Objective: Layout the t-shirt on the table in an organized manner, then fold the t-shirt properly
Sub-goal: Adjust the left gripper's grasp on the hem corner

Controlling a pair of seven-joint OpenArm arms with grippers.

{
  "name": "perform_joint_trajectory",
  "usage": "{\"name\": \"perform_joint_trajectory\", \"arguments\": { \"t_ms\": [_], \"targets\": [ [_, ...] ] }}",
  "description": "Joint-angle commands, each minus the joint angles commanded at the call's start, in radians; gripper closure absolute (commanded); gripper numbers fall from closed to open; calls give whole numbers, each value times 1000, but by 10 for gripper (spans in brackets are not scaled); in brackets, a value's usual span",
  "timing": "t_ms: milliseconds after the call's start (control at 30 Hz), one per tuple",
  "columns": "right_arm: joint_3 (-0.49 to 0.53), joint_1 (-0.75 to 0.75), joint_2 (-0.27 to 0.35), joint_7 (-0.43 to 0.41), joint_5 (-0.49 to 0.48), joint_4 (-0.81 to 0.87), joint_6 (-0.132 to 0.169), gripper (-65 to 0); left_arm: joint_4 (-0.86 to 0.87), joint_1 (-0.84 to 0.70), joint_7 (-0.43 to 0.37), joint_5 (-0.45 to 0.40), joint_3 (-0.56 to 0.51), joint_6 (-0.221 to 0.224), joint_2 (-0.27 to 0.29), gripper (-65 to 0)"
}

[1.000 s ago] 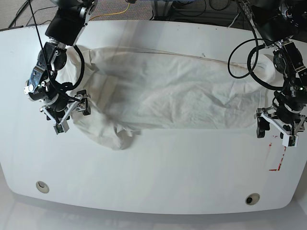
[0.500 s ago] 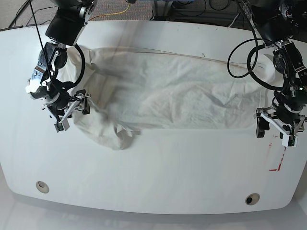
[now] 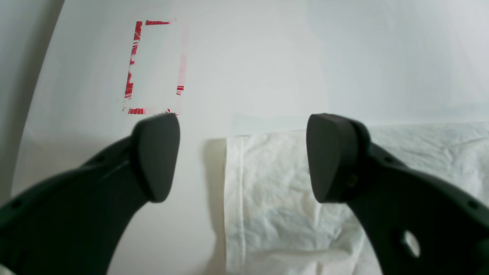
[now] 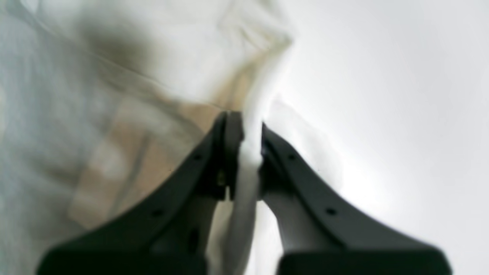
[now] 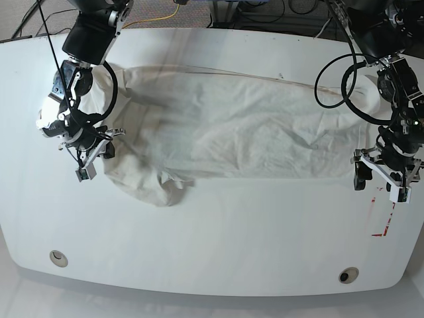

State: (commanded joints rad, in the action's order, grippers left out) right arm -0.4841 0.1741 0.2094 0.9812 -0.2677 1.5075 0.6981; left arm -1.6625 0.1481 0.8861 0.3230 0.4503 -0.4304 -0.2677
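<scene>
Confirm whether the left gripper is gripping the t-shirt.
No: the left gripper is open, its fingers apart above the t-shirt corner.

Clear table in front of the t-shirt, cables crowding behind it

The t-shirt [image 5: 225,129] spreads across the middle of the table [image 5: 218,245]; in front of it the surface lies bare, with a grommet hole [image 5: 58,258] near each front corner. Either end of the t-shirt has a gripper at it: right gripper [image 5: 93,154] pinching cloth, left gripper [image 5: 381,179] spread wide. Black cables [image 5: 331,86] loop above the t-shirt's end by the left gripper.
</scene>
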Motion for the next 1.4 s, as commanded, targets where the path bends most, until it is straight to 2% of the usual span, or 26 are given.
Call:
{"name": "perform_joint_trajectory", "arguments": {
  "t_ms": [500,633,767,900,1200,1400],
  "targets": [
    [0,-2,6,0,5,17,0,-2,308,114,-3,0,2,0,0,-483],
    [0,-6,6,0,5,17,0,-2,364,127,-52,-3,2,2,0,-482],
    [0,-8,6,0,5,17,0,-2,440,150,-120,-61,0,23,0,-482],
    [0,-9,6,0,5,17,0,-2,509,183,-135,-98,0,32,2,-483],
    [0,-9,6,0,2,18,0,-2,601,215,-169,-100,-6,32,2,-481],
    [0,-9,6,0,0,18,0,-2,605,215,-192,-98,-130,32,2,-478]
  ]
}}
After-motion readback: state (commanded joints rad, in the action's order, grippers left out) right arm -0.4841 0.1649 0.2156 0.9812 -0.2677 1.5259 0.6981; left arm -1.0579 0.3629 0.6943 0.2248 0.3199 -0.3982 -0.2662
